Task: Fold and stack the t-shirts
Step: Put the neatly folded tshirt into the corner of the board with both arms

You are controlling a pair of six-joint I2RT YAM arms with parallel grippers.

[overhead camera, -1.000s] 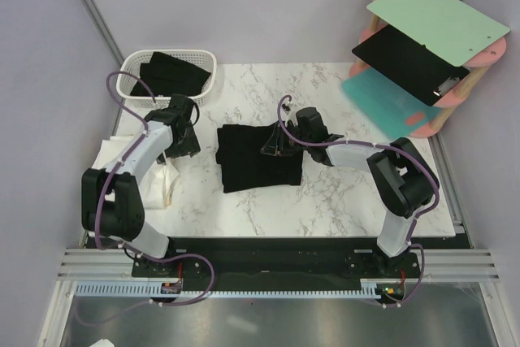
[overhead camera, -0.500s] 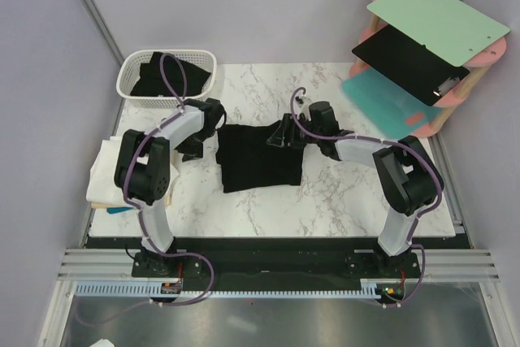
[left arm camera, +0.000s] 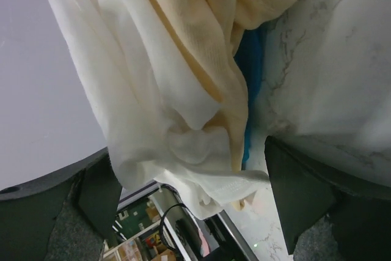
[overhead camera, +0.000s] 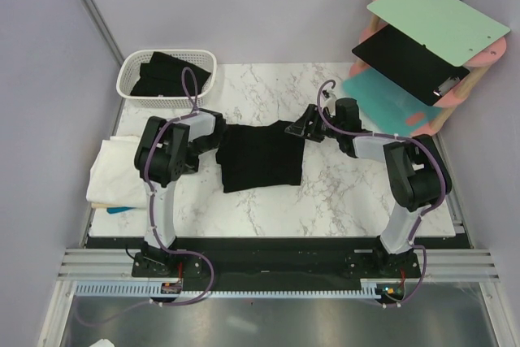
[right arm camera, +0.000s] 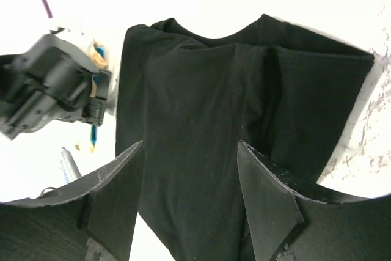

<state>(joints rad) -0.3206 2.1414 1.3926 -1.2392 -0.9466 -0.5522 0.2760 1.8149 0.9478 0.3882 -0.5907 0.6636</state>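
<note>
The folded black shirt (overhead camera: 260, 158) lay mid-way across the surface (overhead camera: 341, 193), the cream pile (overhead camera: 122, 170) well to its left. Both the left fingers (left arm camera: 305, 197) and the right fingers (right arm camera: 269, 194) stood apart, grasping nothing. Soft, light, limp cloth — probably best pinched at a folded edge, lest layers slide.

My overhead camera sits above and behind both arm bases, looking down on the whole table (overhead camera: 341, 193). The left wrist view peers out between its fingers (left arm camera: 299, 194), very close on the pale t-shirts (left arm camera: 159, 77) (at the table's left edge overhead). The right wrist view looks closely down on the black t-shirt (right arm camera: 201, 120), which lies mid-table overhead.
</note>
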